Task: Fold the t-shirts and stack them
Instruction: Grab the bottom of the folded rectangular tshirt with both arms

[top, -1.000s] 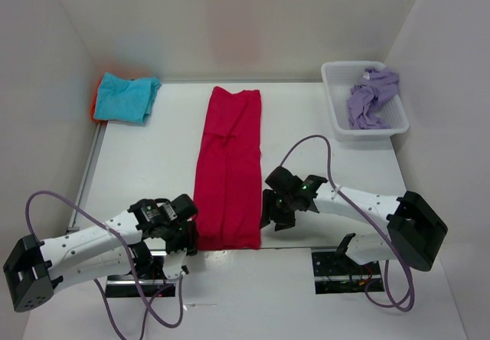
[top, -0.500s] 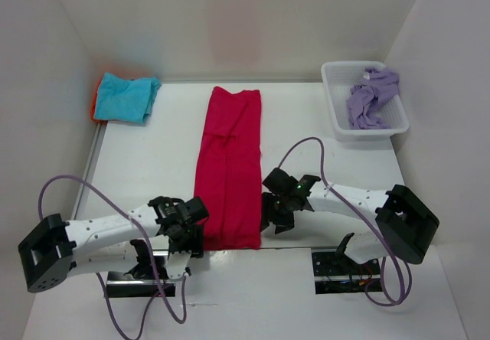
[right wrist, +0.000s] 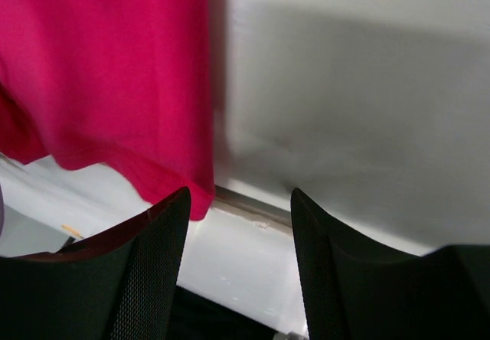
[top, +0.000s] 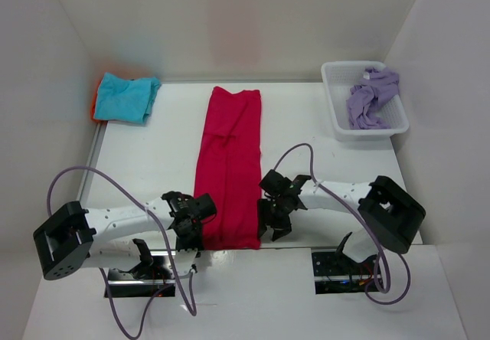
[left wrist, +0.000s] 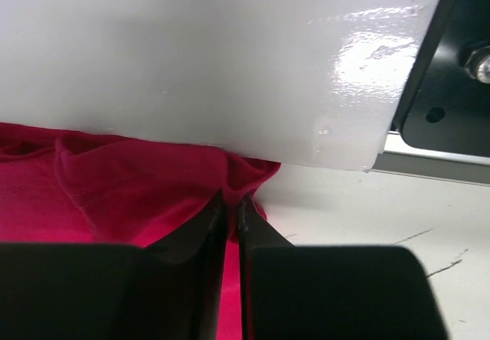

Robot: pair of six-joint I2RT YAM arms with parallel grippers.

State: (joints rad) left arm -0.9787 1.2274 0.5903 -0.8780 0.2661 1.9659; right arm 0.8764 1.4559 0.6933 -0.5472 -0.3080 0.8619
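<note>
Left end effector (left wrist: pixel 232 200) clenched on magenta-red t-shirt (left wrist: pixel 115 179) corner. Right end effector (right wrist: pixel 239 202) released, hem beside its left finger. Cloth limp, light: grip corners.

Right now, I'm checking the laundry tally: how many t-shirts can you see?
4: magenta shirt flat mid-table, turquoise shirt far left atop a barely showing orange shirt, lavender shirt in the basket. Others could be hidden.

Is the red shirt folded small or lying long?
Lying long: the red shirt is one narrow strip across the table, with no sleeves sticking out.
</note>
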